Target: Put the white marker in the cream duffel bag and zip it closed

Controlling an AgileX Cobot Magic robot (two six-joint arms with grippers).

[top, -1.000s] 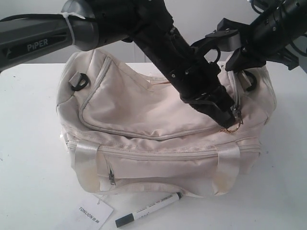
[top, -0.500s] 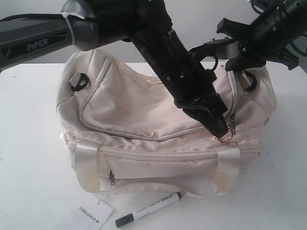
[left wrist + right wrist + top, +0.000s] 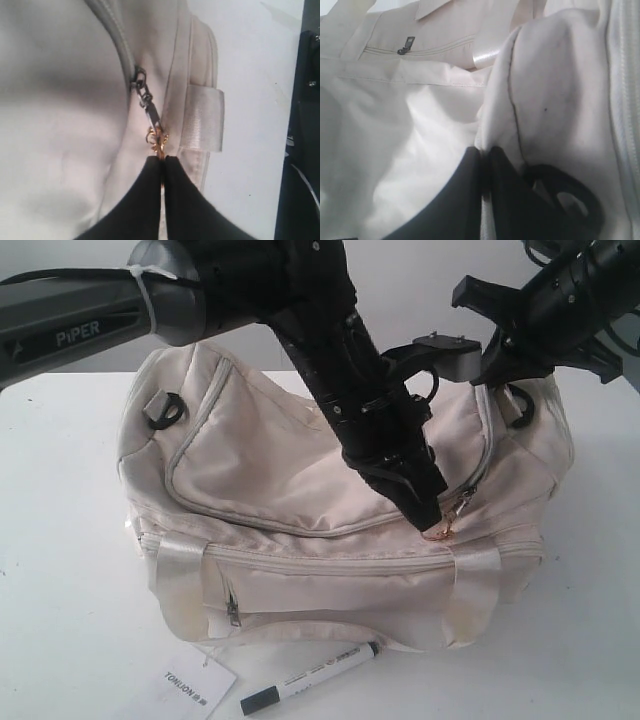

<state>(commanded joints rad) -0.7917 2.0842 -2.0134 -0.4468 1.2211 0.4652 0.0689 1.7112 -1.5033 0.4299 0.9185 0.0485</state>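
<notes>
The cream duffel bag lies on the white table. The white marker with its dark cap rests on the table in front of the bag, outside it. My left gripper reaches across to the bag's front right and is shut on the gold ring zipper pull, whose grey slider sits on the curved zipper. My right gripper is shut on a fold of the bag's fabric at the right end, beside a black end ring.
A white square paper tag lies left of the marker near the table's front edge. Satin strap handles hang down the bag's front. A small front zip pocket sits low on the left. Both arms reach in over the bag.
My left gripper has drawn the gold pull down and to the left along the curved zipper. The right gripper keeps its pinch at the bag's right end. The marker has not moved.
</notes>
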